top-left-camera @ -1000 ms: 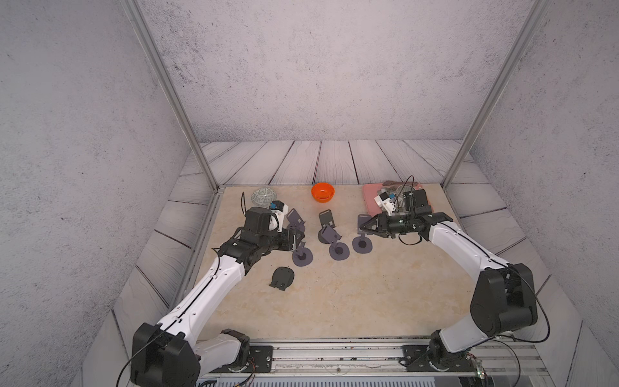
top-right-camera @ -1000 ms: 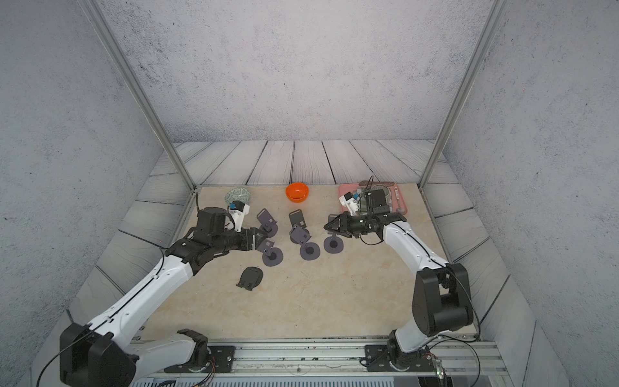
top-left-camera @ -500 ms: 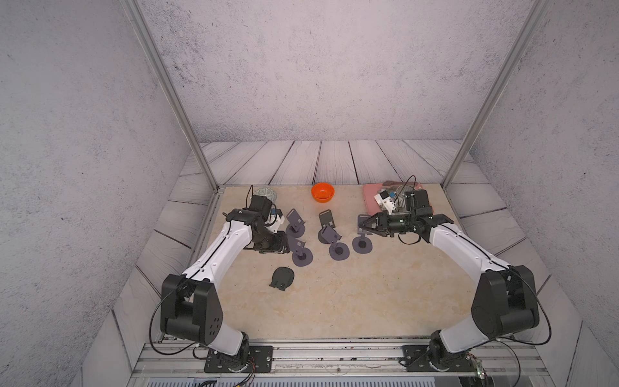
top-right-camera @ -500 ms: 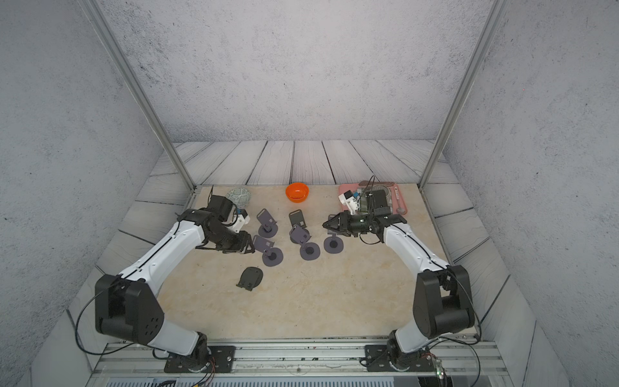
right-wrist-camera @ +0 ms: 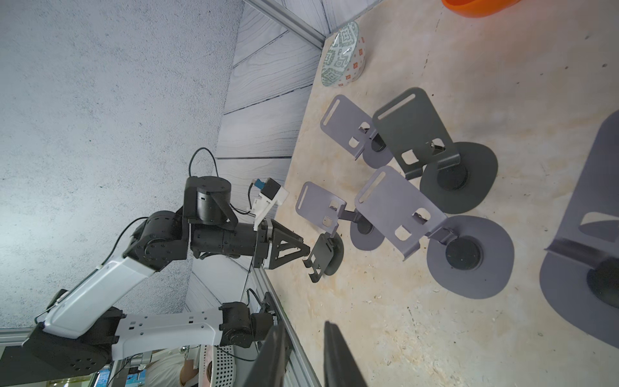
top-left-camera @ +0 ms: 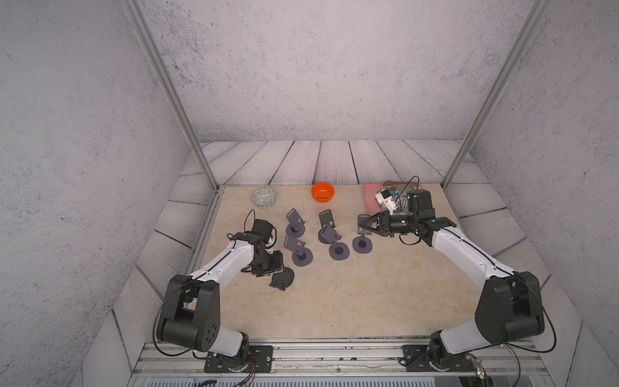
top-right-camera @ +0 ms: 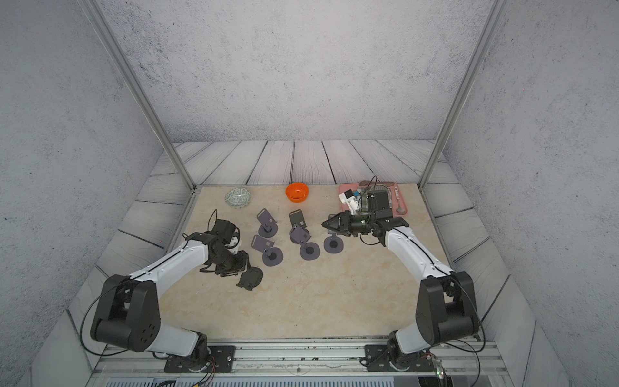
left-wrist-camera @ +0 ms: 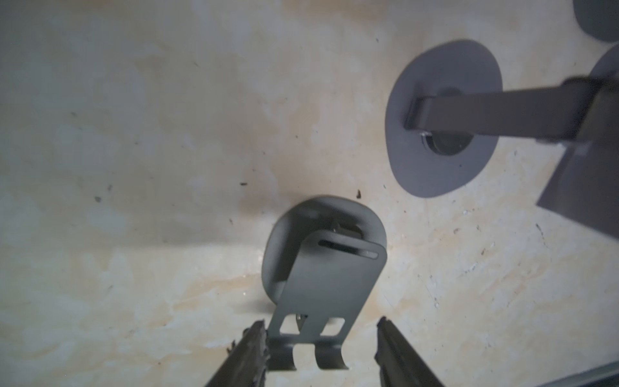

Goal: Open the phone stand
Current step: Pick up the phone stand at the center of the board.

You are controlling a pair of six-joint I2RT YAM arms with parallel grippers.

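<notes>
A dark phone stand (top-left-camera: pixel 284 278) (top-right-camera: pixel 251 276) lies folded on the beige tabletop at the front left, its plate down over its round base (left-wrist-camera: pixel 331 278). My left gripper (top-left-camera: pixel 275 267) (left-wrist-camera: pixel 321 325) is open above the hooked lip of that plate. Neither finger (left-wrist-camera: pixel 251 348) touches the stand yet. The right wrist view shows this stand (right-wrist-camera: pixel 323 254) just off the left gripper's tips. My right gripper (top-left-camera: pixel 361 228) (right-wrist-camera: pixel 303 326) hovers beside the plate of the rightmost opened stand (top-left-camera: pixel 362 244), slightly open with nothing between its fingers.
Several grey stands (top-left-camera: pixel 302 257) (top-left-camera: pixel 339 251) (top-left-camera: pixel 295 221) stand opened in a cluster mid-table. Along the back edge are an orange bowl (top-left-camera: pixel 322 192), a patterned bowl (top-left-camera: pixel 264 197) and a pink tray (top-left-camera: pixel 370 197) with utensils.
My left arm swung away from the row of opened stands and came forward and down to the folded stand. The right arm has stayed where it was.
</notes>
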